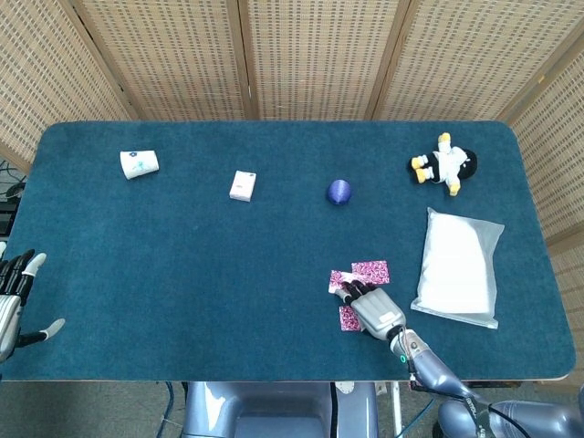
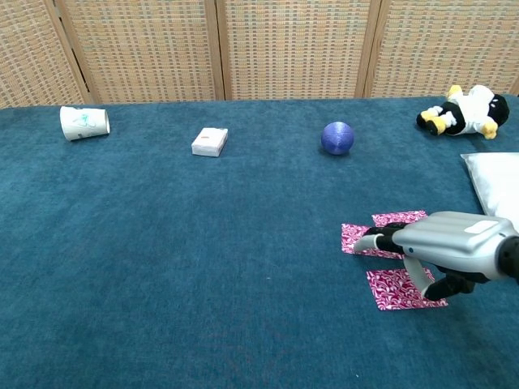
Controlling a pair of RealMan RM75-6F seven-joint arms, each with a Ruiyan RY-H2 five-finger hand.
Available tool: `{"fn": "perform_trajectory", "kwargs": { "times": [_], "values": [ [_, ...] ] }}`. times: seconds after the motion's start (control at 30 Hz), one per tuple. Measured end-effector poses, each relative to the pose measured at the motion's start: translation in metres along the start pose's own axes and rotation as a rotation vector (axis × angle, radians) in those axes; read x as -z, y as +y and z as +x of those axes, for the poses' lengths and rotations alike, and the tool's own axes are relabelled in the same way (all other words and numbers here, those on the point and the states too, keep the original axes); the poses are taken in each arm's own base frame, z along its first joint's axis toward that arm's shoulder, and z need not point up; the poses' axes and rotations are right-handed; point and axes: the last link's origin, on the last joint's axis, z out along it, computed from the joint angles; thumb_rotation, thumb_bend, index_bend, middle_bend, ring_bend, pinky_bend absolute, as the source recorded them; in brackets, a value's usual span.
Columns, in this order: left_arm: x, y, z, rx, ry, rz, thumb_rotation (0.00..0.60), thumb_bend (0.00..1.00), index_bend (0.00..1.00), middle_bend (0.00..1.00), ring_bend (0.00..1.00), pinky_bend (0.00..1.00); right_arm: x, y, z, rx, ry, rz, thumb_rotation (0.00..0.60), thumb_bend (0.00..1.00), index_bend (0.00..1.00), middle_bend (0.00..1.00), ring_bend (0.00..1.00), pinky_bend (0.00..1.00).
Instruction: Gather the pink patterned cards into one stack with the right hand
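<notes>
The right hand (image 2: 442,243) lies low over the dark teal felt tabletop (image 2: 203,259) near its front right edge, palm down, fingers stretched out toward the left and pressing on the pink patterned cards; it grips nothing, the fingers only resting flat on them. Three cards show. One pink patterned card (image 2: 354,239) lies under the fingertips (image 2: 369,241), sticking out to the left of them. A second card (image 2: 399,218) lies just behind the fingers, partly overlapped by the first, as the head view shows (image 1: 370,269). A third card (image 2: 397,290) lies nearest the front edge, partly covered by the thumb and palm. The cards are close together but not squared into one stack.

The left hand (image 1: 11,297) shows at the far left edge of the head view, off the tabletop, fingers spread and holding nothing.

Elsewhere on the tabletop lie a tipped white paper cup (image 2: 83,122), a small white box (image 2: 210,142), a blue ball (image 2: 337,138), a black, white and yellow plush toy (image 2: 468,111) and a white pouch in clear plastic (image 1: 458,265).
</notes>
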Motion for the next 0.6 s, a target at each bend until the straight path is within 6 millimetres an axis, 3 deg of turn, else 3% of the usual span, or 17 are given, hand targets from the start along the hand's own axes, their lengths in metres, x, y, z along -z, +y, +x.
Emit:
{"fn": "perform_trajectory", "kwargs": {
  "times": [0.6],
  "values": [
    [0.0,0.0,0.0,-0.003,-0.003,0.001,0.6,0.0,0.0,0.0,0.0,0.0,-0.024,-0.035,0.02,-0.011,0.005,0.021,0.6,1.0,0.04,0.08,0.02,0.17]
  ]
}}
